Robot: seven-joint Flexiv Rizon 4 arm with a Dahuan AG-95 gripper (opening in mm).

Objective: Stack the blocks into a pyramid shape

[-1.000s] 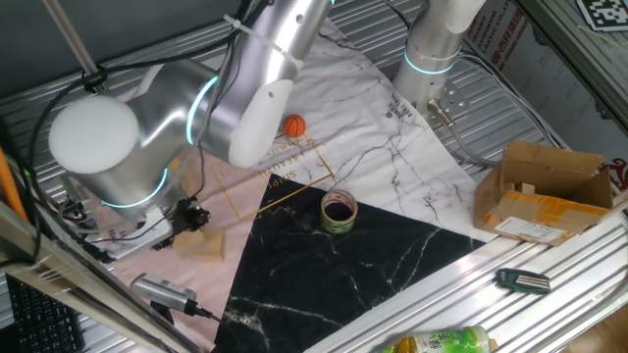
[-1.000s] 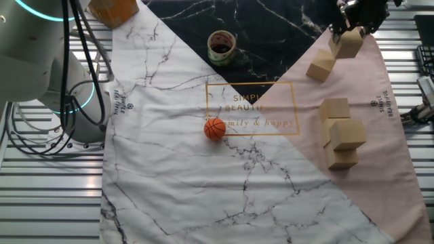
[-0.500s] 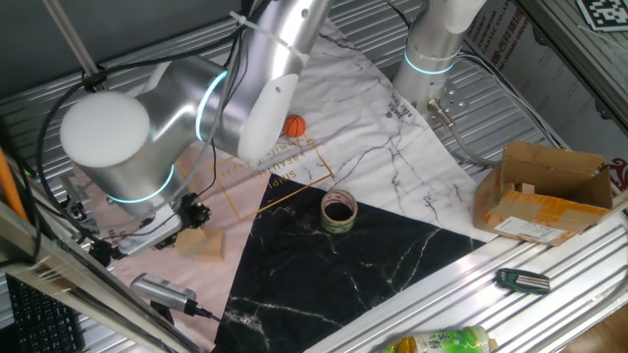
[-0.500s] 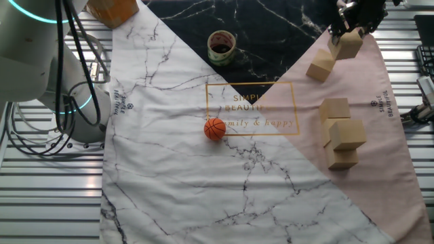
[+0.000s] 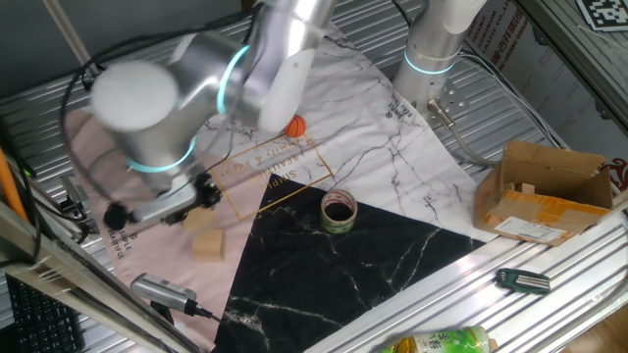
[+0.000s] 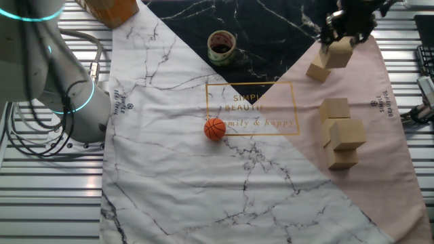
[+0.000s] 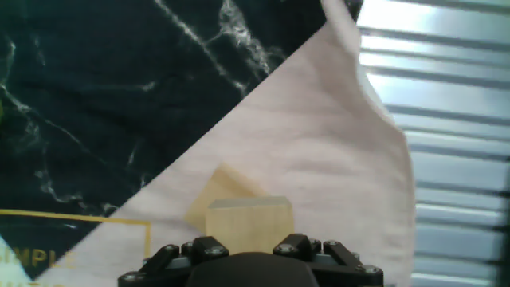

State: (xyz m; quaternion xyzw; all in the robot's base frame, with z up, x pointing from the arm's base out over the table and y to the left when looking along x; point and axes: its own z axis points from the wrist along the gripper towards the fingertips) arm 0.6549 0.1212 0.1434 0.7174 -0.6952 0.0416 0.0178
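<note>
My gripper [image 6: 341, 41] is shut on a light-tan wooden block [image 6: 338, 53] and holds it well above the pink cloth at the far right. In the hand view the held block [image 7: 249, 220] sits between the jaws of the gripper [image 7: 249, 239], with a second loose block [image 7: 221, 188] on the cloth right behind it. That loose block [image 6: 317, 70] lies just left of the held one. Three more blocks [image 6: 346, 133] cluster nearer on the pink cloth, one raised on the others. In one fixed view the gripper [image 5: 199, 192] hangs over a block [image 5: 208, 244].
An orange ball [image 6: 214, 129] lies mid-cloth and a tape roll [image 6: 221, 45] stands on the black marble part. A cardboard box [image 5: 545, 191], a green bottle [image 5: 437, 342] and a dark tool [image 5: 522, 281] lie at the table's edge. The second arm's base [image 6: 68, 102] stands at the left.
The gripper has kept its block off the cloth and shifted it slightly toward the loose block. The arm's elbow has swung up and across. The other blocks have not moved.
</note>
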